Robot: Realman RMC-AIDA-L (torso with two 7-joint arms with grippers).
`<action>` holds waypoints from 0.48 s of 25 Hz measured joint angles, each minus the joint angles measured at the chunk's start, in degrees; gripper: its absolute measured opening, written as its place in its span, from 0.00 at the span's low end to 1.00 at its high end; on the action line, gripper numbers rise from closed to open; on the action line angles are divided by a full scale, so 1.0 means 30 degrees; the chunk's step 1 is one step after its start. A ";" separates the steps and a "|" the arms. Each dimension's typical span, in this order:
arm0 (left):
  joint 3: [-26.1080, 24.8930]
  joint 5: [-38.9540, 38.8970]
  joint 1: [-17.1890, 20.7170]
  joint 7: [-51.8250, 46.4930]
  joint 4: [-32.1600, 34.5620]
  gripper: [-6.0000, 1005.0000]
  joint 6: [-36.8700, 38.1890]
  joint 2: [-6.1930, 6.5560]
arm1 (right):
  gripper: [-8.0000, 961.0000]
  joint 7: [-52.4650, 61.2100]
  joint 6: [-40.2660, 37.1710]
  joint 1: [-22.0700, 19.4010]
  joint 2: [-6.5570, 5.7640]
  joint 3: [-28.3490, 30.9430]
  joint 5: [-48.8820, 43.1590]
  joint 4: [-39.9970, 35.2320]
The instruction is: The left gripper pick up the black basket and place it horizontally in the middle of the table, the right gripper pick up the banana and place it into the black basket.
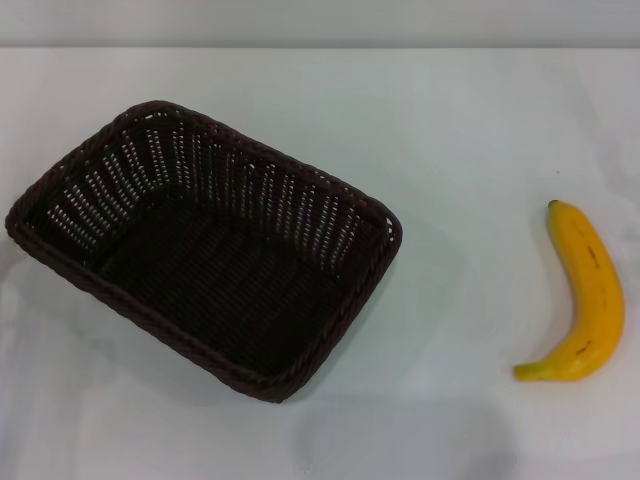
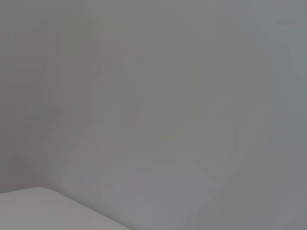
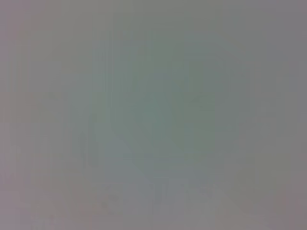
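Observation:
The black basket (image 1: 205, 245), a large dark woven wicker one, sits on the left half of the white table (image 1: 460, 130) in the head view. It is turned at an angle and is empty. The banana (image 1: 583, 295) lies on the table at the far right, yellow and curved, with its stem end toward the front. Neither gripper shows in any view. The left wrist view shows only a grey surface and a pale corner. The right wrist view shows only a plain grey surface.
Bare white tabletop lies between the basket and the banana and behind both. The table's far edge (image 1: 320, 46) runs across the top of the head view.

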 joint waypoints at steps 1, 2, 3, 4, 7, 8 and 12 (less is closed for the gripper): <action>-0.0009 -0.0044 0.0002 0.0000 -0.0005 0.86 -0.0005 0.0007 | 0.88 0.0001 -0.0001 -0.0028 -0.0001 -0.0024 -0.0007 0.0003; -0.0017 -0.0063 0.0016 0.0001 -0.0005 0.86 -0.0008 0.0014 | 0.88 0.0001 -0.0003 -0.0056 -0.0007 -0.0056 -0.0010 0.0006; -0.0036 -0.0078 0.0066 0.0002 0.0001 0.86 -0.0045 0.0018 | 0.88 0.0001 -0.0004 -0.0081 -0.0013 -0.0058 -0.0021 0.0009; -0.0069 -0.0103 0.0118 -0.0005 0.0005 0.86 -0.0111 0.0019 | 0.88 0.0001 -0.0005 -0.0098 -0.0018 -0.0047 -0.0027 0.0013; -0.0271 -0.0415 0.0247 -0.0594 -0.0090 0.86 -0.0583 0.0006 | 0.88 0.0001 -0.0001 -0.0107 -0.0023 -0.0004 -0.0032 0.0013; -0.0320 -0.0671 0.0275 -0.1102 -0.0119 0.85 -0.0688 -0.0004 | 0.88 0.0001 0.0000 -0.0107 -0.0025 -0.0001 -0.0028 0.0013; -0.0183 -0.0957 0.0313 -0.2893 -0.0015 0.85 -0.0684 0.0053 | 0.88 0.0001 -0.0011 -0.0105 -0.0029 0.0004 -0.0010 0.0013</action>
